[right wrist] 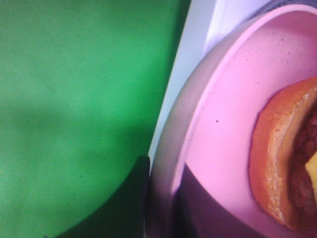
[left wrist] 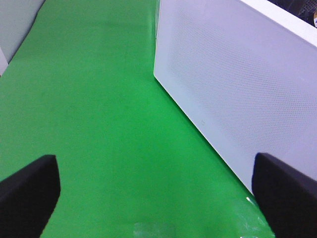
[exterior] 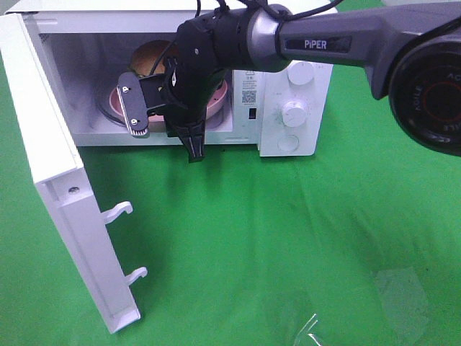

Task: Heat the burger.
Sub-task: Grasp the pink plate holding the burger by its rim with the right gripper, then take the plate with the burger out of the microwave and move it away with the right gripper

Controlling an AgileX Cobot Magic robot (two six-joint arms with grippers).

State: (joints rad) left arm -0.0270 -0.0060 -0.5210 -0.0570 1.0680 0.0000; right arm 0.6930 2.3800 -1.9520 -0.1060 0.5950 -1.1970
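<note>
On the green cloth point(exterior: 274, 231) at the left, the microwave point(exterior: 288, 108) stands with its white door point(exterior: 65, 209) swung wide open, and the left gripper point(left wrist: 158, 193) hangs beside that door with its jaws spread wide and nothing between them. Further right, inside the oven, the burger point(right wrist: 287, 158) sits on the pink plate point(right wrist: 233, 109). At the oven's mouth the right gripper point(exterior: 193, 144) has its jaws drawn narrow on the near rim of the plate, a dark fingertip point(right wrist: 133, 198) against the rim's outside.
</note>
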